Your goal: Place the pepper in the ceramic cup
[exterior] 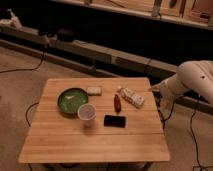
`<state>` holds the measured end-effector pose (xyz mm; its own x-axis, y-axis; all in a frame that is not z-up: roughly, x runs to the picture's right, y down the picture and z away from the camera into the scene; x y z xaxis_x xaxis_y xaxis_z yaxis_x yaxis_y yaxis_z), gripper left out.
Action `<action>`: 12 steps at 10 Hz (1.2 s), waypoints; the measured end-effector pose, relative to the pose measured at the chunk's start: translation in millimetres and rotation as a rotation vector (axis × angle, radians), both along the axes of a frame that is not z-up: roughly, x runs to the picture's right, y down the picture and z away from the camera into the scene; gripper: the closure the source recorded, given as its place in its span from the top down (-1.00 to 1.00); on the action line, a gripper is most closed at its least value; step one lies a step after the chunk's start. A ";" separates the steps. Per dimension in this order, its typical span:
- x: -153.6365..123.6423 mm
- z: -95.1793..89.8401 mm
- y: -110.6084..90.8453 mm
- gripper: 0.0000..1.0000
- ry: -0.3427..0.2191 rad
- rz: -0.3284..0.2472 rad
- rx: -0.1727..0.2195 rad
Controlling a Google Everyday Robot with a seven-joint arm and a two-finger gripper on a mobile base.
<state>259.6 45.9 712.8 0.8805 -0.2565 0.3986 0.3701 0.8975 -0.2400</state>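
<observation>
The dark-red pepper (117,102) lies on the wooden table (95,142), right of centre. The white ceramic cup (86,113) stands upright to its front left, next to the green bowl (71,100). My gripper (155,89) is at the end of the white arm (200,77), past the table's right edge and level with its back half. It is well to the right of the pepper, touches nothing and holds nothing that I can see.
A flat black phone (115,120) lies in front of the pepper. A white packet (132,97) lies just right of the pepper. A small pale block (93,90) sits right of the bowl, by its back edge. Cables run over the floor around the table, and a low ledge stands behind it.
</observation>
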 end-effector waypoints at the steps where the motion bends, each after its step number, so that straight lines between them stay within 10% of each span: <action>1: -14.7 4.4 -1.8 0.30 -0.086 -0.054 0.016; 6: -60.6 21.6 6.1 0.30 -0.334 -0.279 0.051; 12: -62.9 63.4 -2.5 0.30 -0.272 -0.574 0.116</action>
